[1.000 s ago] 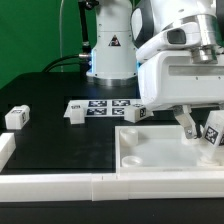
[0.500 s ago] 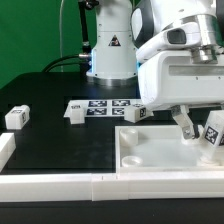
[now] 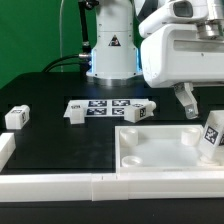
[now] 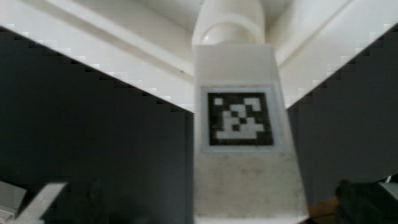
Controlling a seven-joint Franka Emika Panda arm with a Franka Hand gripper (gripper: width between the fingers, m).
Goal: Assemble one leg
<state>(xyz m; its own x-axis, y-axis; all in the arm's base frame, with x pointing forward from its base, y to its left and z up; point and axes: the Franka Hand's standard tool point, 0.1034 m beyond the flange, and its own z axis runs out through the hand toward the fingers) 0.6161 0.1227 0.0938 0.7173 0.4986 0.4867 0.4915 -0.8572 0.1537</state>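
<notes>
One leg (image 3: 213, 133), a small white block with a black-and-white tag, stands slightly tilted at the corner of the large white panel (image 3: 155, 152) at the exterior view's right. My gripper (image 3: 201, 104) is open and hangs above it, apart from it; one grey finger (image 3: 187, 101) shows. In the wrist view the leg (image 4: 238, 115) runs down the middle with its far end against the panel (image 4: 107, 45). My gripper (image 4: 199, 208) has a dark gap on each side of the leg.
Three more legs lie on the black table: one (image 3: 16, 117) at the exterior view's left, one (image 3: 76, 111) and one (image 3: 137, 113) by the marker board (image 3: 105, 104). A white rail (image 3: 60, 184) runs along the front edge.
My gripper has risen straight up from the leg at the panel's corner. The leg stays standing there on its own.
</notes>
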